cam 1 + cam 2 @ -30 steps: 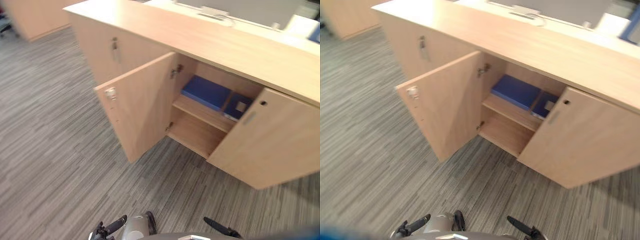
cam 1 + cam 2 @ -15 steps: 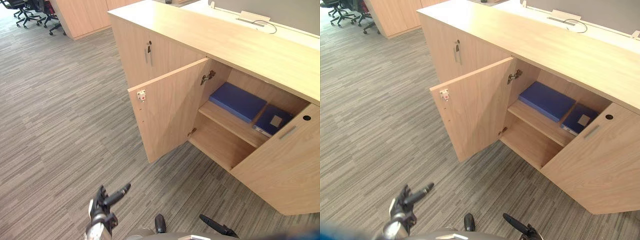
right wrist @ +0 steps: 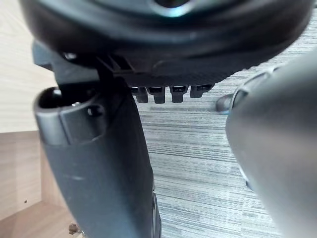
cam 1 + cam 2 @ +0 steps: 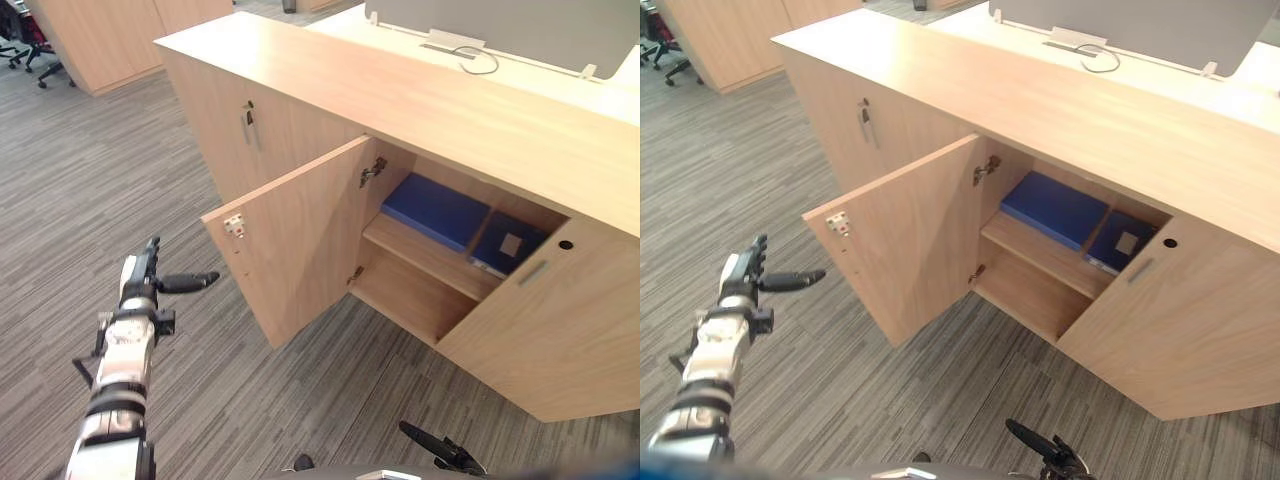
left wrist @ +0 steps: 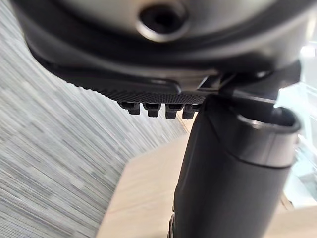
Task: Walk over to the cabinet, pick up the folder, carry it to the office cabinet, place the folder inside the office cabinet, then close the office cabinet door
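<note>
The folder (image 4: 437,210) lay flat on the cabinet's (image 4: 420,100) upper shelf (image 4: 420,255), so the empty left robot hand (image 4: 140,285), fingers spread, hung near the open door (image 4: 300,250), probably to push it shut.

Bright, even light falls from overhead. The cabinet top (image 4: 430,95) takes a pale, soft sheen, and the floor (image 4: 90,200) is evenly lit. Inside the cabinet, shade deepens toward the back edge of the shelf (image 4: 420,258) and below it. A soft shadow lies on the floor under the left door (image 4: 290,250). In the left wrist view, the left hand (image 5: 163,74) is dark against white glare.
</note>
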